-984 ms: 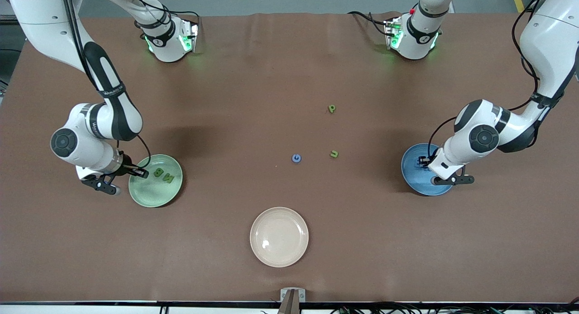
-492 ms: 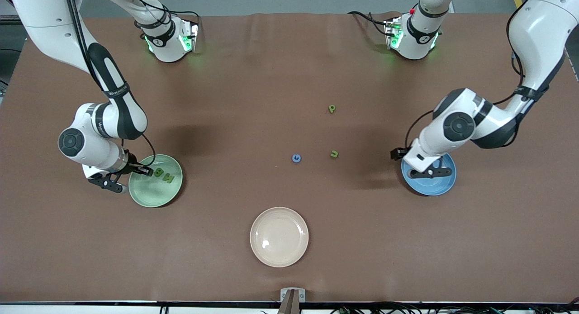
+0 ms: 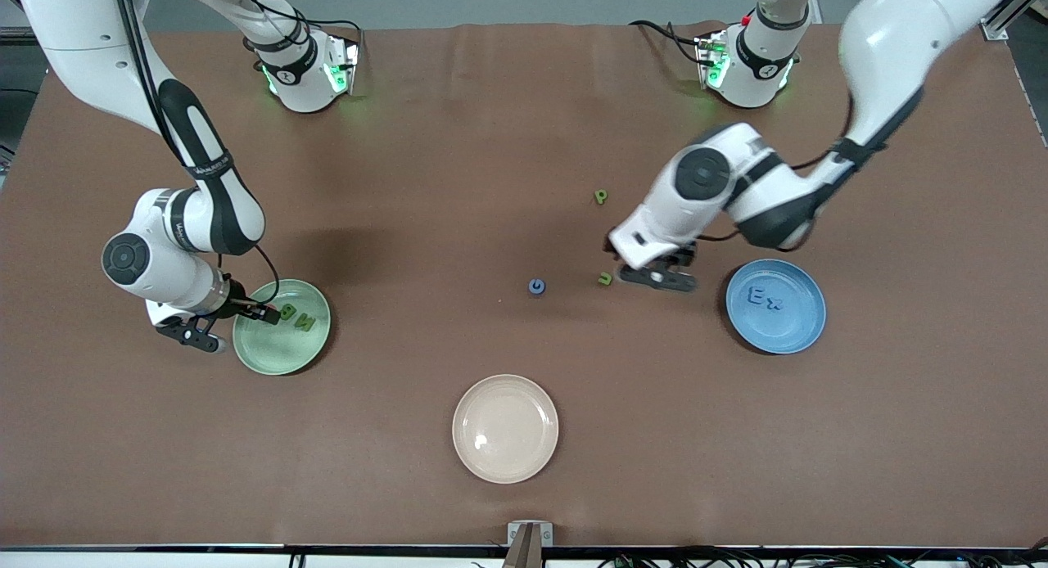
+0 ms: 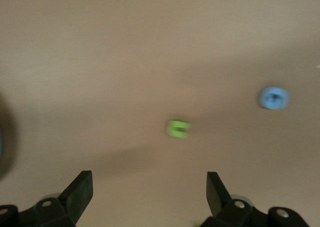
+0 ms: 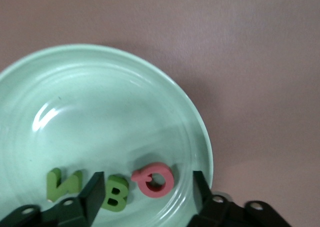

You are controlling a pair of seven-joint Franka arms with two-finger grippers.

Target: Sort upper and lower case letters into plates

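The mint green plate point(image 3: 274, 351) lies toward the right arm's end and holds a green N point(image 3: 305, 323) and a green B point(image 3: 286, 312). My right gripper point(image 3: 223, 326) is open over that plate's rim. In the right wrist view point(image 5: 146, 192) its fingers stand on either side of a pink Q point(image 5: 154, 179), which lies in the plate point(image 5: 100, 102) beside the B point(image 5: 116, 192) and the N point(image 5: 62, 184). The sky blue plate point(image 3: 790, 331) holds a blue E point(image 3: 758, 295) and an x point(image 3: 774, 304). My left gripper point(image 3: 652, 275) is open and empty over the table beside a green u point(image 3: 604, 278); the left wrist view point(image 4: 147, 197) shows the u point(image 4: 178, 128).
A blue G point(image 3: 536, 286), also in the left wrist view point(image 4: 274, 97), lies on the brown table near the u. A green p point(image 3: 600, 196) lies farther from the camera. A cream-beige plate point(image 3: 505, 428) sits near the front edge.
My left arm has swung from over the blue plate toward the table's middle, beside the u, uncovering the E and x. My right gripper has hardly moved.
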